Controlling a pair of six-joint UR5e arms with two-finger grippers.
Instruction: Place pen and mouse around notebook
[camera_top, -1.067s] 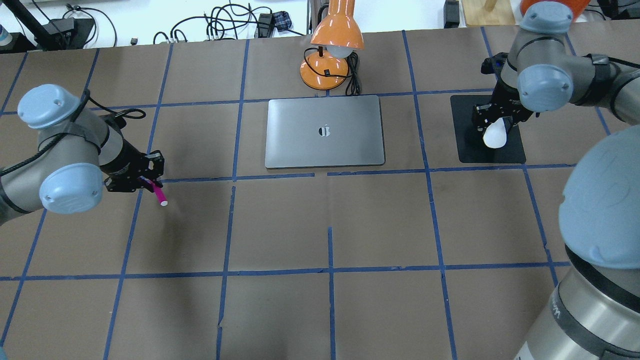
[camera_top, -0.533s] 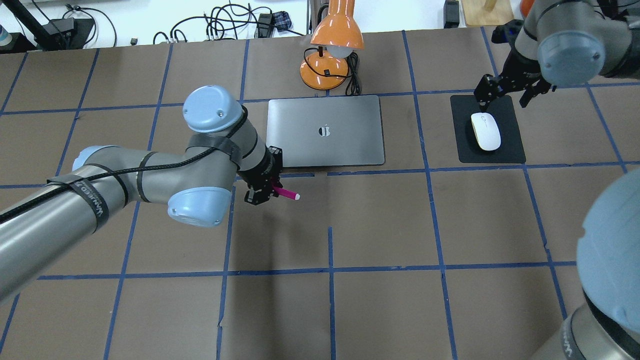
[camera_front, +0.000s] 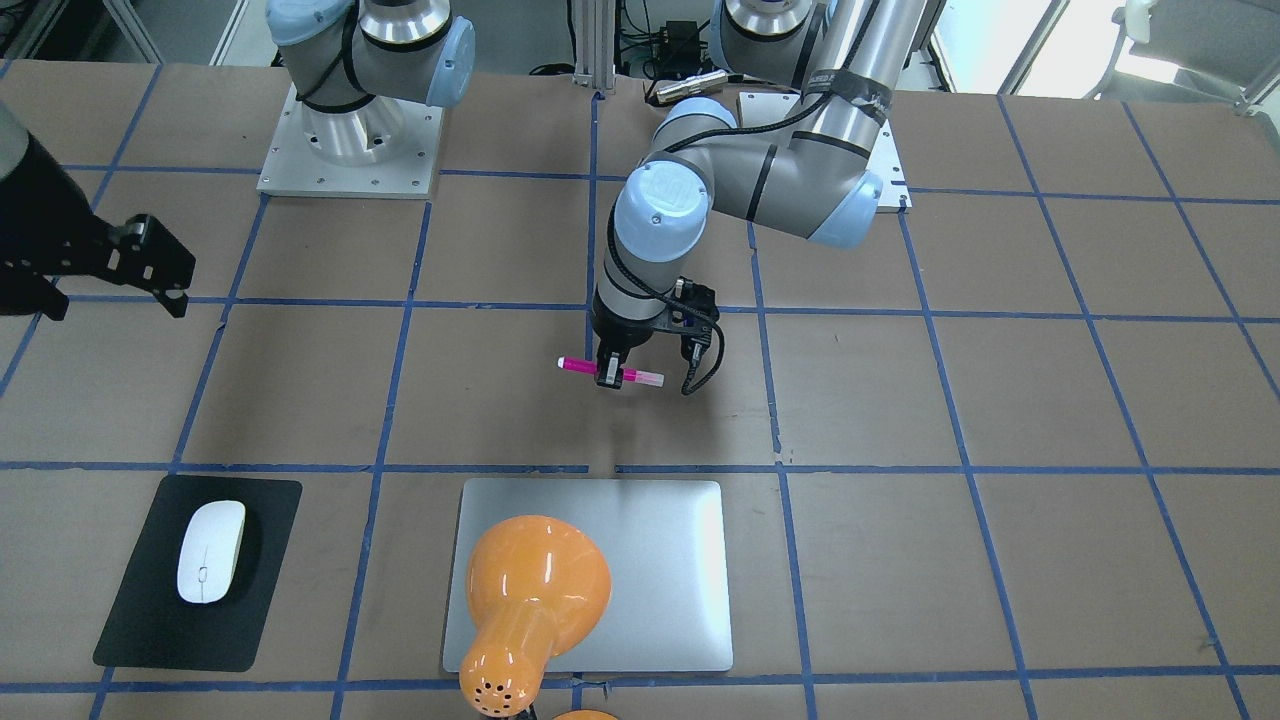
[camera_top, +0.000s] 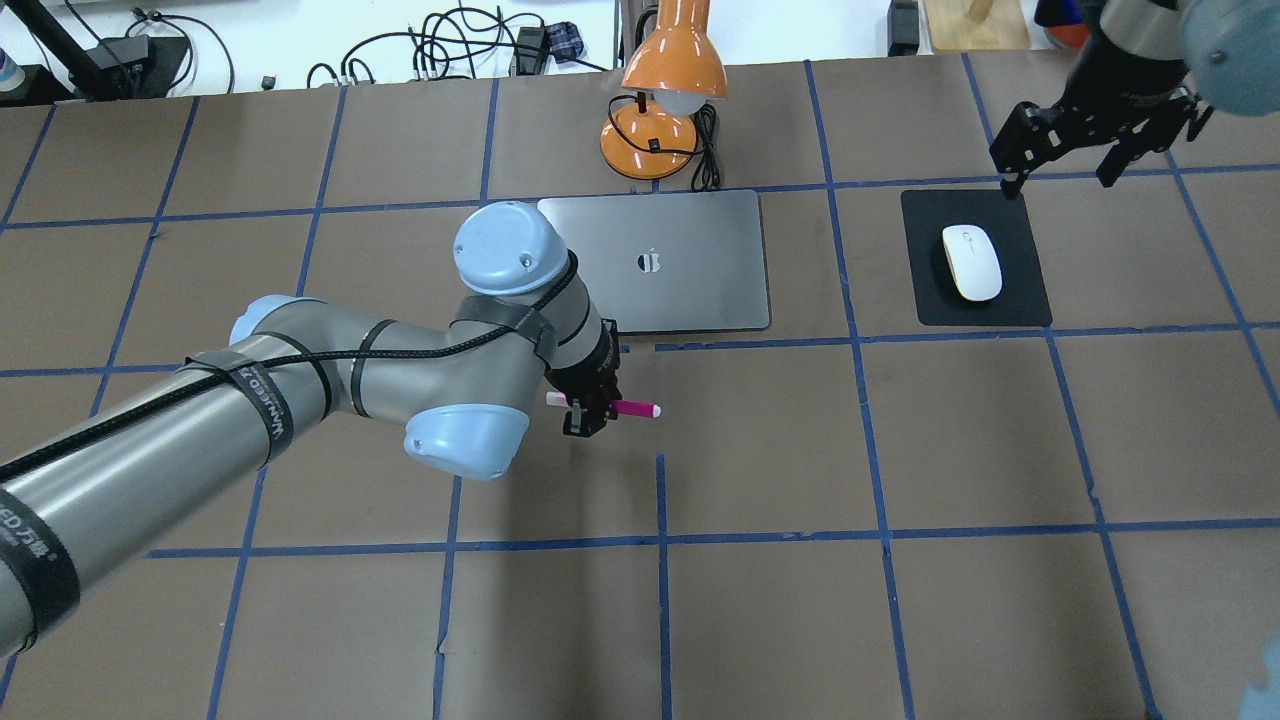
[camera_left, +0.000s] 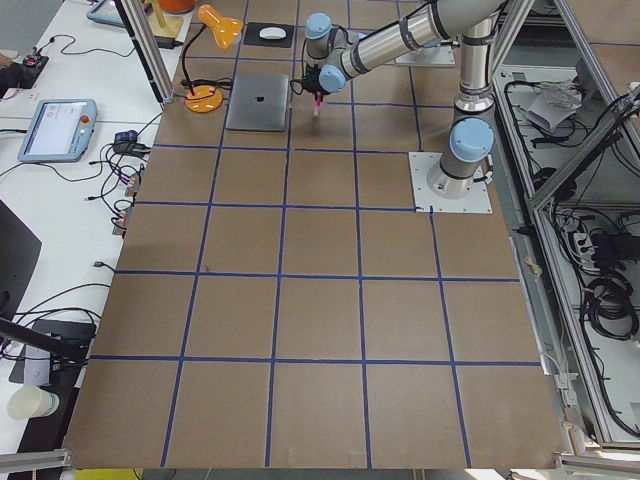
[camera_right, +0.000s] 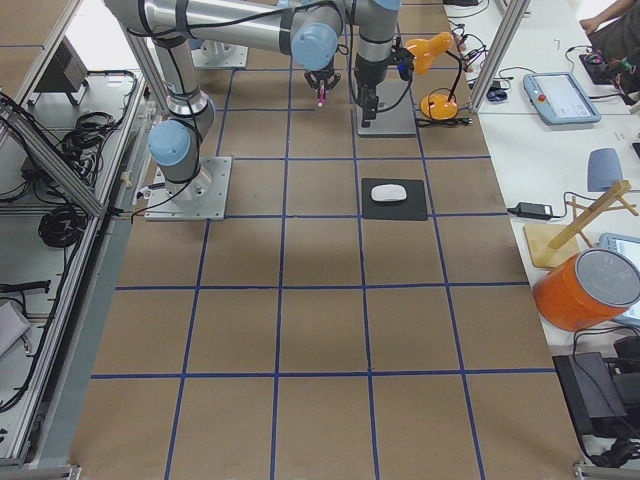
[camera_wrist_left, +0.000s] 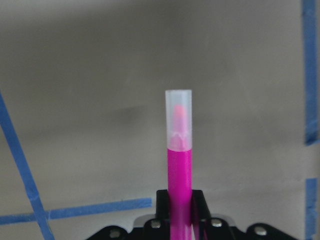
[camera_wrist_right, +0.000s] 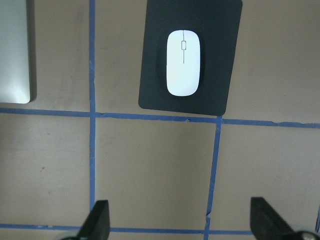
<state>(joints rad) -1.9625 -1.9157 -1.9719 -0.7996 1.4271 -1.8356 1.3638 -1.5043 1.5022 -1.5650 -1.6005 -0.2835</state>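
Note:
The magenta pen (camera_top: 632, 408) with its pale cap lies level in my left gripper (camera_top: 588, 408), which is shut on its middle. It hangs a little above the brown table, just on the robot's side of the silver notebook (camera_top: 650, 262). The wrist view shows the pen (camera_wrist_left: 179, 165) pointing away between the closed jaws. The white mouse (camera_top: 971, 262) rests on the black pad (camera_top: 1020, 300) to the notebook's right. My right gripper (camera_top: 1060, 172) is open, raised beyond the pad, with nothing in it. Its wrist view looks down on the mouse (camera_wrist_right: 183, 63).
An orange desk lamp (camera_top: 670, 80) with a black cord stands just behind the notebook, its shade hiding part of the notebook (camera_front: 660, 560) in the front-facing view. Blue tape lines grid the brown table. Cables lie past the far edge.
My left arm carried the pen from the table's left side rightward to the front of the notebook. My right gripper let go of the mouse on the pad and lifted away.

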